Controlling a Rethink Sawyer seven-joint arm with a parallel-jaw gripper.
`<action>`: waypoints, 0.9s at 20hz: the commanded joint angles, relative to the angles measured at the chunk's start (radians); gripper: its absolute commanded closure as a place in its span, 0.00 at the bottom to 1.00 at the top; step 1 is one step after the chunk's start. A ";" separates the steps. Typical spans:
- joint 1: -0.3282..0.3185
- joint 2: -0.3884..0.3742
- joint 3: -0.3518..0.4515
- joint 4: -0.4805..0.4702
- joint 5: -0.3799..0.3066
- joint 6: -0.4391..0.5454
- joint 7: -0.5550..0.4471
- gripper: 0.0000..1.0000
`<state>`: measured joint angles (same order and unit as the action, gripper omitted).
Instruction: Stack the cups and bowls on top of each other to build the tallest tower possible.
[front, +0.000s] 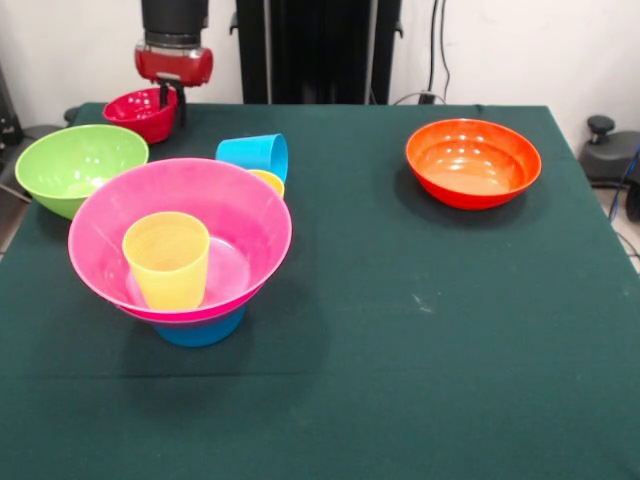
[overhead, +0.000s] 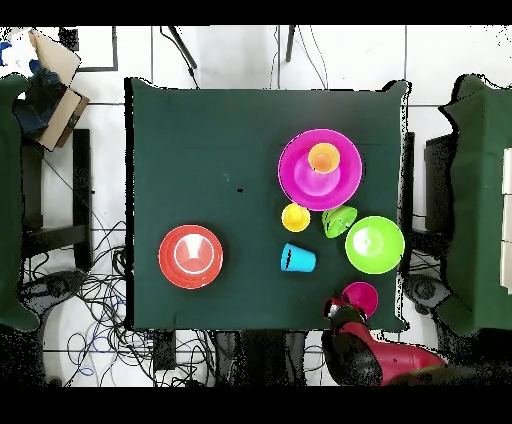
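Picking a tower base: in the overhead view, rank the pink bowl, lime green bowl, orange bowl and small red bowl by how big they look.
1. pink bowl
2. orange bowl and lime green bowl: look about alike, not ranked
3. small red bowl, partly under the gripper

Pink bowl (front: 180, 235), yellow cup (front: 167, 259), orange bowl (front: 473, 162), lime bowl (front: 78, 167), dark green tablecloth (front: 400, 330).

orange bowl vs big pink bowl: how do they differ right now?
The orange bowl rests directly on the green tablecloth; the big pink bowl sits raised on a blue piece. The orange bowl is empty; the pink bowl holds an upright yellow cup. The orange bowl stands alone; the pink bowl has other pieces close by. Both open upward.
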<state>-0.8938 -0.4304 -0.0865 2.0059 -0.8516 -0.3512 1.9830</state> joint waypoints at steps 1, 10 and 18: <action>-0.054 -0.264 0.294 0.130 0.098 0.358 0.052 1.00; 0.078 -0.546 0.291 0.183 0.401 0.671 0.025 1.00; 0.153 -0.561 0.296 0.132 0.463 0.690 0.066 1.00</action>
<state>-0.8174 -0.9628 0.0995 2.1500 -0.4570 0.2651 1.9830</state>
